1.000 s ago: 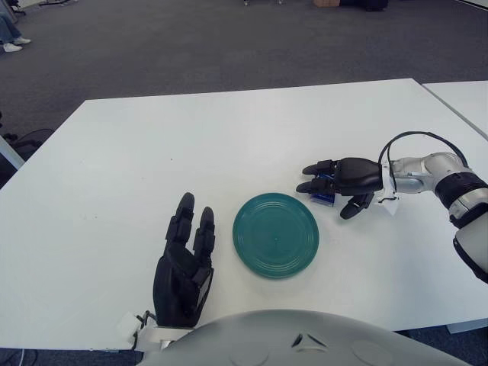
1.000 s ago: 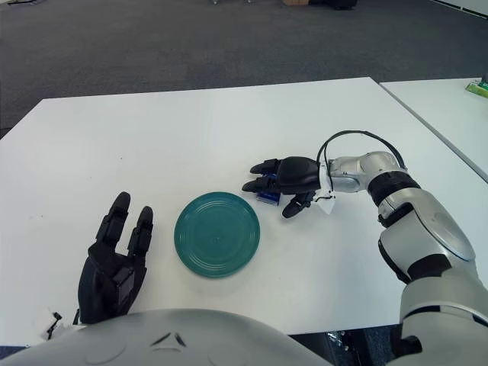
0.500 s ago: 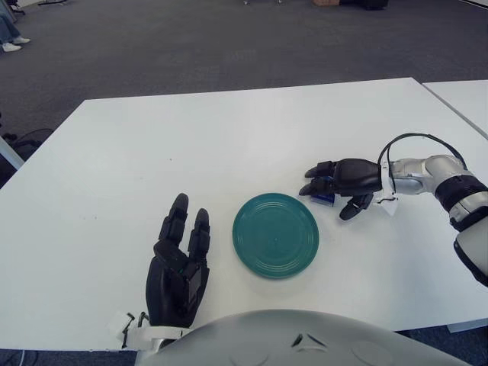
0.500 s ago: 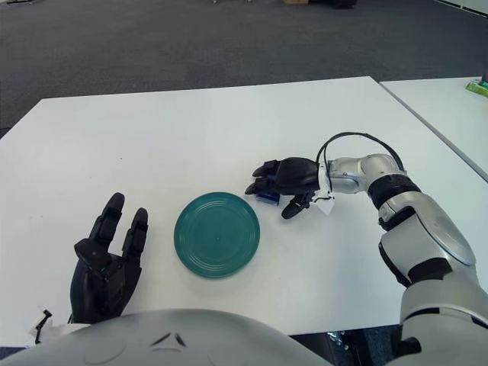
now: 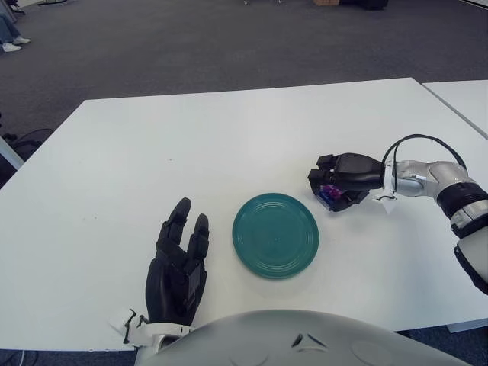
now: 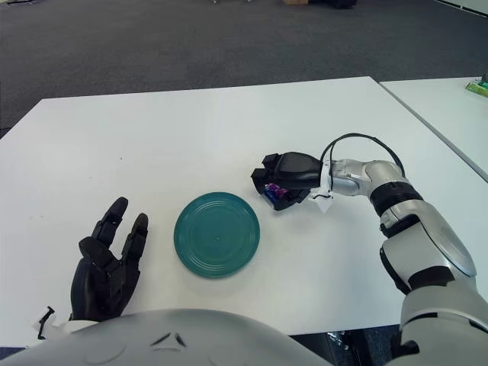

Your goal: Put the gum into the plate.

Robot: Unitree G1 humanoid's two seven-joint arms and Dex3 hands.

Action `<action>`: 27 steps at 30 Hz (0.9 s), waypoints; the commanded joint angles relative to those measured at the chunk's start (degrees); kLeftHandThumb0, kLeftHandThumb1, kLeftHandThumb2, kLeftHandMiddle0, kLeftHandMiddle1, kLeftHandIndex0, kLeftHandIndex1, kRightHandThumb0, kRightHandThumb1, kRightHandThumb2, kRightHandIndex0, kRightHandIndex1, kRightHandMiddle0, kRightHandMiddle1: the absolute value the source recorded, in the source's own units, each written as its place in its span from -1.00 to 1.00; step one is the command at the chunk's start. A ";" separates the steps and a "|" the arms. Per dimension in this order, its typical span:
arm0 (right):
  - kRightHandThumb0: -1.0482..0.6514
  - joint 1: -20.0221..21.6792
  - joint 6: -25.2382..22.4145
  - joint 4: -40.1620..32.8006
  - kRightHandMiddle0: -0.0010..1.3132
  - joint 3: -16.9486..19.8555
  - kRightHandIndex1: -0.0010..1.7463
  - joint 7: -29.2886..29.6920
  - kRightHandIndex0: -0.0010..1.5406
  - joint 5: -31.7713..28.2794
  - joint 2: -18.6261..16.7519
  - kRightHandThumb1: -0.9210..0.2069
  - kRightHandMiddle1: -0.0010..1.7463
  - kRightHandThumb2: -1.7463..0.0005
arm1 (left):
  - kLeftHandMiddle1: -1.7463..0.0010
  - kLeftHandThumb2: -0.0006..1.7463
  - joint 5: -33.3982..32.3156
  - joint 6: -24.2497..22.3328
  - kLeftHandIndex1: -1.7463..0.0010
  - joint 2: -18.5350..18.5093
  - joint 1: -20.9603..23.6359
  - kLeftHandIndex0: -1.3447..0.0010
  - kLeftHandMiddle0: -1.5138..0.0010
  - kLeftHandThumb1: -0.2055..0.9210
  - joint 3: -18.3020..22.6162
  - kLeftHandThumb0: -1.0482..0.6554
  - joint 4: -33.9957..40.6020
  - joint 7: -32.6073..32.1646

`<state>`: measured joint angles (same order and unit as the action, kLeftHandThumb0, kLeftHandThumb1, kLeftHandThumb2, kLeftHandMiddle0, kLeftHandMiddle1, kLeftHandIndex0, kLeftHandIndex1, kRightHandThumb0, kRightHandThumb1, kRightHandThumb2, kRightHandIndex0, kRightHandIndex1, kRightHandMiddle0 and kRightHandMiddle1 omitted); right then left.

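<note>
Through my left eye, a white table spreads before me on dark grey carpet, with a second white table's corner at two o'clock. The green plate sits bare near the middle. My right hand lies at two o'clock from the plate, just beside its rim, fingers curled around the gum, a small blue and purple pack showing under the palm; any writing on it is too small to read. Through my right eye, the gum peeks out between my clenched fingers, seemingly touching the tabletop, though I cannot be sure. My left hand shows at eight o'clock from the plate, fingers spread and holding nothing.
</note>
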<state>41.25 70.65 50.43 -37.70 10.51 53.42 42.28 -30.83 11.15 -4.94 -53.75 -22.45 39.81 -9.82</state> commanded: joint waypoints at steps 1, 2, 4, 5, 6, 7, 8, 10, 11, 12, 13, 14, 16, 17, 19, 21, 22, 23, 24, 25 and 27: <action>-0.24 -0.41 -0.99 -1.62 -0.49 1.24 1.00 -0.87 -0.42 -0.68 -0.30 -0.63 0.98 0.11 | 0.88 -0.04 -0.30 -0.36 -0.04 -0.69 -9.88 0.93 0.37 1.00 -9.65 -0.95 7.70 -0.95; -0.24 -0.30 -1.12 -1.44 -0.49 1.15 1.00 -1.26 -0.42 -0.73 -0.42 -0.62 0.98 0.10 | 0.87 -0.04 -0.50 -0.25 -0.04 -0.69 -9.86 0.92 0.35 1.00 -9.62 -0.95 7.72 -0.93; -0.23 -0.20 -1.30 -1.28 -0.48 1.09 1.00 -1.72 -0.44 -0.78 -0.57 -0.61 0.98 0.09 | 0.86 -0.04 -0.72 -0.15 -0.05 -0.69 -9.82 0.91 0.32 1.00 -9.58 -0.95 7.73 -0.91; -0.23 -0.12 -1.47 -1.21 -0.48 1.06 1.00 -1.93 -0.44 -0.78 -0.71 -0.61 0.98 0.09 | 0.86 -0.04 -0.91 -0.14 -0.06 -0.70 -9.80 0.90 0.30 1.00 -9.45 -0.94 7.80 -0.92; -0.23 -0.10 -1.58 -1.19 -0.48 1.07 1.00 -2.08 -0.45 -0.79 -0.79 -0.61 0.98 0.09 | 0.85 -0.04 -1.01 -0.15 -0.06 -0.71 -9.79 0.89 0.29 1.00 -9.36 -0.94 7.85 -0.92; -0.23 -0.05 -1.65 -1.05 -0.48 1.07 1.00 -2.23 -0.45 -0.80 -0.88 -0.61 0.98 0.09 | 0.85 -0.04 -1.08 -0.06 -0.06 -0.75 -9.88 0.89 0.28 1.00 -9.30 -0.94 7.92 -0.90; -0.22 0.02 -1.79 -0.82 -0.48 1.02 1.00 -2.16 -0.45 -0.66 -1.01 -0.61 0.98 0.09 | 0.85 -0.04 -1.20 0.11 -0.07 -0.85 -10.02 0.88 0.27 1.00 -9.20 -0.94 7.99 -0.75; -0.22 0.10 -2.11 -0.35 -0.47 0.91 1.00 -1.67 -0.45 -0.23 -1.26 -0.60 0.97 0.09 | 0.84 -0.04 -1.29 0.62 -0.07 -1.16 -10.40 0.87 0.26 1.00 -9.10 -0.94 8.13 -0.25; -0.22 0.12 -2.26 -0.15 -0.46 0.86 1.00 -1.39 -0.44 -0.01 -1.36 -0.59 0.97 0.08 | 0.84 -0.04 -1.27 0.89 -0.08 -1.32 -10.60 0.85 0.26 1.00 -9.11 -0.94 8.23 -0.01; -0.22 0.10 -2.70 0.01 -0.45 0.81 1.00 -0.54 -0.43 0.55 -1.46 -0.59 0.96 0.08 | 0.84 -0.04 -1.06 1.12 -0.09 -1.54 -10.81 0.84 0.25 1.00 -9.22 -0.94 8.50 0.16; -0.23 0.08 -3.02 0.11 -0.44 0.76 1.00 0.07 -0.42 0.95 -1.54 -0.57 0.96 0.07 | 0.83 -0.04 -0.95 1.27 -0.09 -1.68 -10.93 0.82 0.24 1.00 -9.25 -0.94 8.68 0.29; -0.23 0.03 -3.54 0.10 -0.43 0.73 1.00 1.10 -0.42 1.59 -1.56 -0.57 0.96 0.07 | 0.83 -0.04 -0.65 1.24 -0.10 -1.78 -10.98 0.82 0.24 1.00 -9.37 -0.94 8.98 0.18; -0.23 -0.03 -4.12 0.04 -0.42 0.64 1.00 2.25 -0.41 2.30 -1.58 -0.56 0.95 0.06 | 0.83 -0.04 -0.40 1.23 -0.11 -1.89 -11.04 0.80 0.23 1.00 -9.42 -0.94 9.26 0.09; -0.23 -0.05 -4.44 -0.04 -0.42 0.57 1.00 2.88 -0.41 2.67 -1.61 -0.55 0.95 0.06 | 0.83 -0.04 -0.32 1.19 -0.11 -1.96 -11.08 0.80 0.23 1.00 -9.35 -0.94 9.43 0.04; -0.23 0.46 -5.79 1.25 -0.42 0.01 1.00 5.65 -0.42 4.28 -1.89 -0.57 0.94 0.08 | 0.82 -0.04 0.27 1.02 -0.12 -2.11 -11.18 0.80 0.22 1.00 -9.20 -0.94 9.82 -0.23; -0.22 0.93 -7.02 2.55 -0.43 -0.50 1.00 8.42 -0.45 5.73 -2.30 -0.63 0.92 0.16 | 0.82 -0.02 0.89 1.10 -0.12 -2.21 -11.35 0.81 0.22 1.00 -9.09 -0.94 9.98 -0.31; -0.22 0.96 -7.49 2.86 -0.44 -0.60 1.00 9.33 -0.46 6.07 -2.50 -0.66 0.91 0.18 | 0.81 -0.02 1.03 1.11 -0.12 -2.35 -11.54 0.81 0.21 1.00 -9.05 -0.94 10.19 -0.33; -0.21 1.02 -7.81 3.10 -0.47 -0.72 1.00 10.06 -0.54 6.36 -2.64 -0.76 0.91 0.28 | 0.81 -0.01 1.12 1.11 -0.12 -2.44 -11.67 0.82 0.21 1.00 -9.03 -0.93 10.34 -0.35; -0.20 1.06 -8.24 3.45 -0.49 -0.84 1.00 10.71 -0.59 6.62 -2.84 -0.82 0.90 0.35 | 0.80 -0.01 1.08 1.11 -0.12 -2.55 -11.81 0.83 0.20 1.00 -8.96 -0.93 10.45 -0.32; -0.20 1.14 -8.55 3.75 -0.51 -0.99 0.95 11.29 -0.64 6.89 -2.98 -0.86 0.90 0.38 | 0.80 0.00 1.04 1.11 -0.11 -2.62 -11.90 0.83 0.20 1.00 -8.91 -0.92 10.51 -0.30; -0.19 1.17 -9.14 4.23 -0.58 -1.21 0.74 12.16 -0.75 7.18 -3.20 -0.94 0.92 0.43 | 0.80 0.00 0.95 1.22 -0.11 -2.78 -12.18 0.84 0.20 1.00 -8.84 -0.92 10.55 -0.18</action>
<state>41.10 63.75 53.07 -37.95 19.33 58.33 40.58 -29.35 11.27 -5.22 -53.85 -22.32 40.19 -9.99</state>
